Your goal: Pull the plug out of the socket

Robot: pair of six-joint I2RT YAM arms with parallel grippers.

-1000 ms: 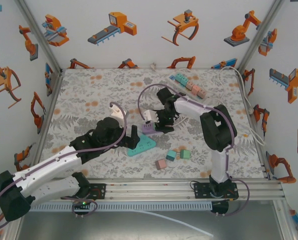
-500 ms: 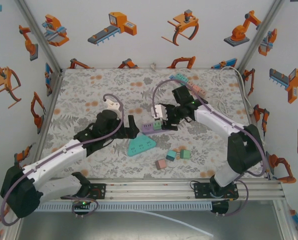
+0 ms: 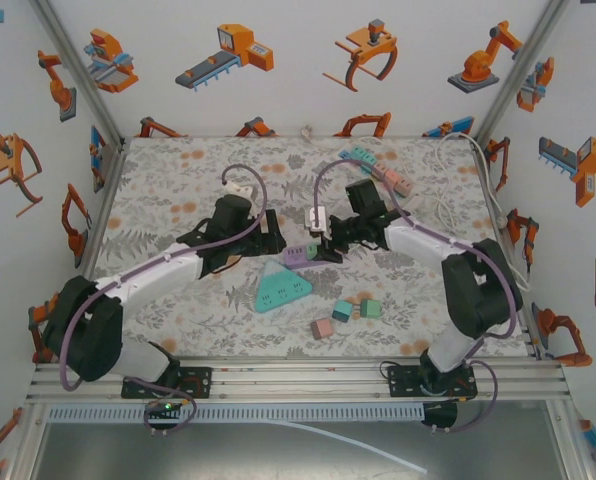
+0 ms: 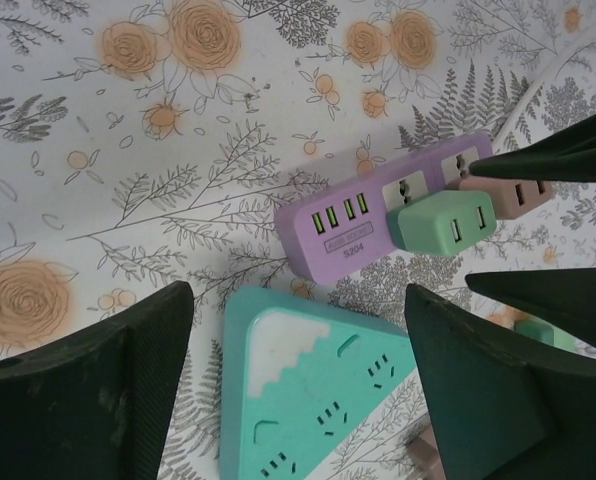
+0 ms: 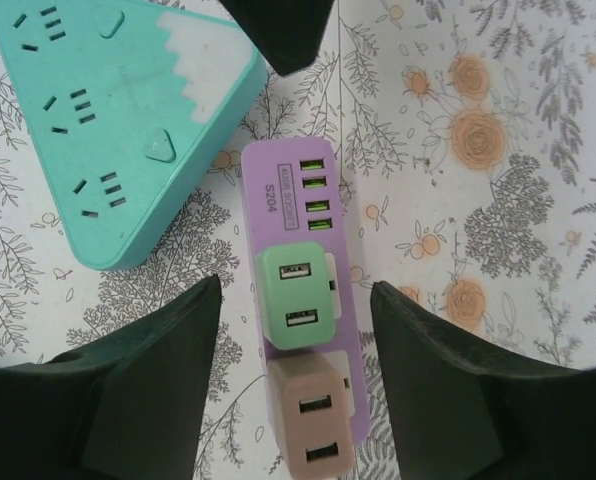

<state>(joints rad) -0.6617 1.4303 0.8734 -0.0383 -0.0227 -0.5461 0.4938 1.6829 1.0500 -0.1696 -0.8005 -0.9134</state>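
A purple socket strip (image 5: 296, 190) lies on the floral mat with a green plug (image 5: 296, 298) and a pink-brown plug (image 5: 313, 420) seated in it side by side. My right gripper (image 5: 296, 335) stands open astride the strip at the two plugs, with a gap on each side. In the left wrist view my left gripper (image 4: 298, 375) is open over the near corner of a teal triangular socket (image 4: 308, 400), with the purple strip (image 4: 343, 225) just beyond. From above, the left gripper (image 3: 269, 233) and right gripper (image 3: 328, 243) flank the strip (image 3: 296, 254).
The teal triangular socket (image 3: 281, 287) lies just in front of the strip. Three small blocks (image 3: 344, 311) sit nearer the front right. A second strip with coloured plugs (image 3: 378, 172) and a white cable (image 3: 475, 190) lie at the back right.
My left gripper has moved away from me, past the teal socket toward the purple strip, and its jaws have narrowed. The right arm has re-posed over the strip and its jaws have narrowed too.
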